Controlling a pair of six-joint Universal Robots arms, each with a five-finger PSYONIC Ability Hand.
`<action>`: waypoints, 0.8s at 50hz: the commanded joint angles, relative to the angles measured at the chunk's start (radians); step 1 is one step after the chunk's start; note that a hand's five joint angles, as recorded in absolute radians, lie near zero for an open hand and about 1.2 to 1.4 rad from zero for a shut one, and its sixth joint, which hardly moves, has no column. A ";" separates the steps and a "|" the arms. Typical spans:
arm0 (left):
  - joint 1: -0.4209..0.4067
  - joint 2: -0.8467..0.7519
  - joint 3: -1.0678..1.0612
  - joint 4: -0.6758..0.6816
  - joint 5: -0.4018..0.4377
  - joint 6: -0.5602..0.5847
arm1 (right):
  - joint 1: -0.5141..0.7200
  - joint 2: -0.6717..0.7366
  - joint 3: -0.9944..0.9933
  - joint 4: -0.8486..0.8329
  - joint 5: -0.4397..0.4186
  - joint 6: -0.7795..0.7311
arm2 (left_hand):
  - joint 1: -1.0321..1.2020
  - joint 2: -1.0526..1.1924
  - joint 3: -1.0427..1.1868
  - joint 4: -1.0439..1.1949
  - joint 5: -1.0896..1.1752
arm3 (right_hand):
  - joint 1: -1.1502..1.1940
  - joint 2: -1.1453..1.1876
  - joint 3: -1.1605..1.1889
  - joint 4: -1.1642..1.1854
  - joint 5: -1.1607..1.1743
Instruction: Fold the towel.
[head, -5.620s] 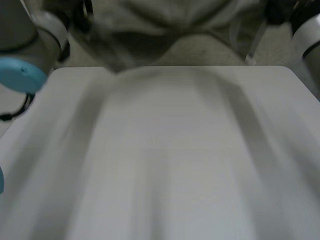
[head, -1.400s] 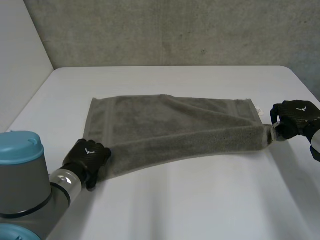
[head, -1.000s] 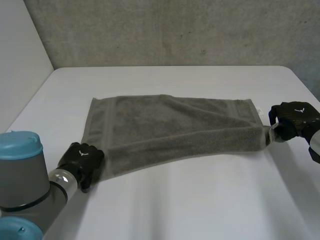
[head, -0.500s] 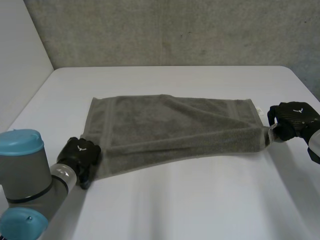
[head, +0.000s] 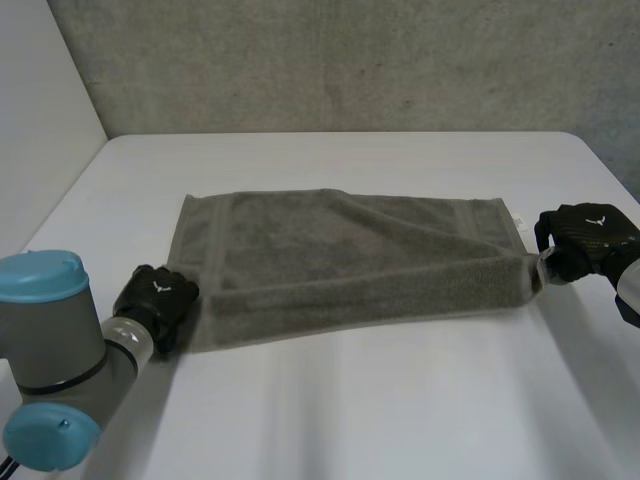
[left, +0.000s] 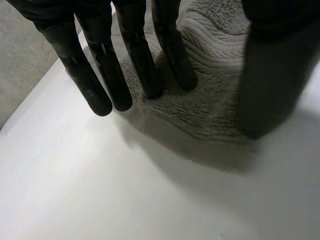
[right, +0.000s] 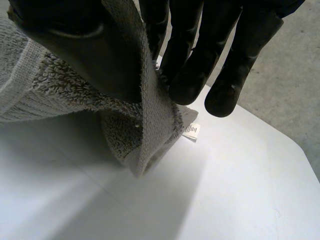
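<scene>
1. Well, my left hand (head: 155, 297) sits at the near left corner of the rectangular grey terry-cloth towel (head: 350, 260), knuckles up, low over the flat white table (head: 380, 420).
2. Its fingers (left: 137, 60) are stretched out straight. Two tips rest on the looped pile just inside the towel's edge, and the other two are over bare table right beside it. The thumb is a dark shape over the cloth next to them. Nothing is curled round or pinched, so this hand lies relaxed and spread on the corner.
3. My right hand (head: 587, 238) is at the opposite end, at the near right corner, just off the towel's short edge.
4. There the thumb (right: 80, 45) presses a fold of cloth against the fingers (right: 192, 60) in a firm pinch. The corner is raised off the table and hangs in a small fold below the grip.
5. A small white label (right: 191, 130) pokes out from the hem beside those fingertips.
6. Between my hands the towel lies across the middle of the table, its far edge flat. A diagonal crease runs toward the raised right corner.
</scene>
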 joint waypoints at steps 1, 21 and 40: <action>-0.001 -0.009 0.019 -0.006 0.001 0.000 | 0.000 0.000 0.000 0.001 -0.002 0.000 | -0.068 -0.070 -0.068 -0.069 -0.166 | 0.101 0.092 0.065 0.060 0.060; -0.001 -0.012 0.027 -0.007 0.002 -0.001 | -0.001 0.000 0.000 0.001 -0.005 0.000 | 0.266 0.264 0.266 0.265 0.168 | 0.101 0.092 0.065 0.060 0.060; 0.017 0.304 0.053 -0.095 0.013 -0.167 | -0.006 -0.262 -0.127 0.157 0.006 0.021 | 0.434 0.432 0.434 0.433 0.336 | 0.101 0.092 0.065 0.060 0.060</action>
